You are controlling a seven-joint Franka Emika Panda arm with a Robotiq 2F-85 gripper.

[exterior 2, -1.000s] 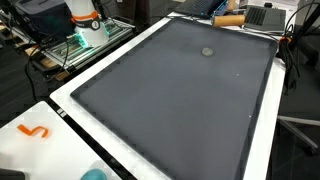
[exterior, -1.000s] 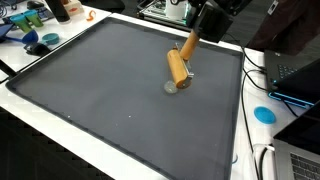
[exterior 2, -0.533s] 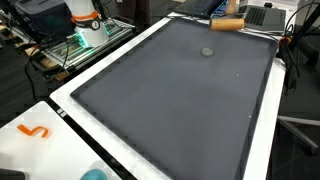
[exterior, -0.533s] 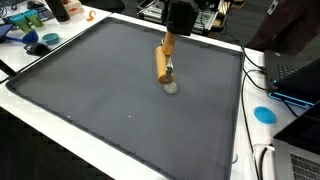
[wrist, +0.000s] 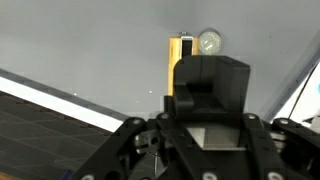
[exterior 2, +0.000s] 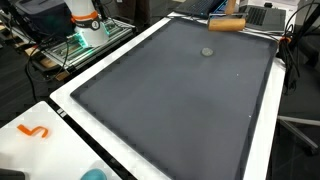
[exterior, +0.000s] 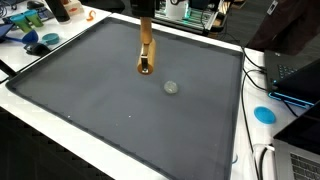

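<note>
The claw point(wrist: 208, 80) is clenched on the upper end of a wooden roller point(exterior: 146, 55). In an exterior view the roller hangs nearly upright, leaning a little, over the 12 o'clock part of a large dark mat point(exterior: 80, 90), with its thicker lower end toward the mat. Whether that end touches the mat or hangs just above it cannot be told. In the wrist view the roller point(wrist: 180, 55) pokes out beyond the dark block of the claw.

A small grey disc point(exterior: 171, 87) lies flat on the mat, near the roller's lower end at about 4 o'clock from it, and apart from it. In an exterior view from the opposite end of the mat, the roller point(exterior 2: 228, 25) shows at the mat's far edge, at about 1 o'clock, and the disc point(exterior 2: 207, 51) lies at 7 o'clock from it.

As for progress, the roller looks gripped and carried, so the grasp is done. It has not been laid down or let go, and nothing touches the disc.
</note>
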